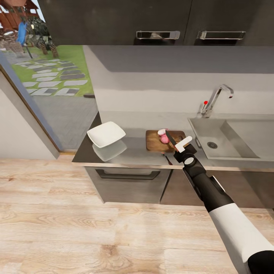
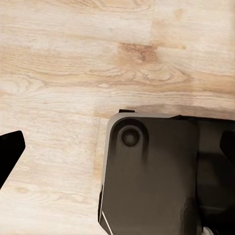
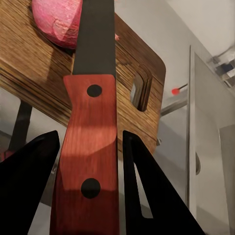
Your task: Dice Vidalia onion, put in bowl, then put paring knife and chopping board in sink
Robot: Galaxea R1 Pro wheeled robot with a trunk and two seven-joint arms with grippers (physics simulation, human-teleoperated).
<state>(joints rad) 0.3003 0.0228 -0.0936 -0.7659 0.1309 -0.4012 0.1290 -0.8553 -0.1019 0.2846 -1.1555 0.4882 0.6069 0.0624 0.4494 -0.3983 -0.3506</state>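
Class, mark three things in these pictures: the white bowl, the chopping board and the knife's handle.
bowl (image 1: 106,134), head view, on its white inner floor.
chopping board (image 1: 154,141), head view, on bare wood left of the pink onion pieces.
knife (image 3: 89,142), right wrist view, on the reddish riveted handle between the right claw's fingers.

Even, bright, flat render lighting. Daylight comes in through the glass door (image 1: 45,80) at the left. Glossy counter (image 1: 133,154) acts as a mirror — pale reflection right under the bowl (image 1: 106,134). Soft shadow band under the upper cabinets (image 1: 152,19). Head view slightly soft, mild compression blur; the wall bends at the edges. Right wrist view — knife handle (image 3: 90,156) sharp, background softer.
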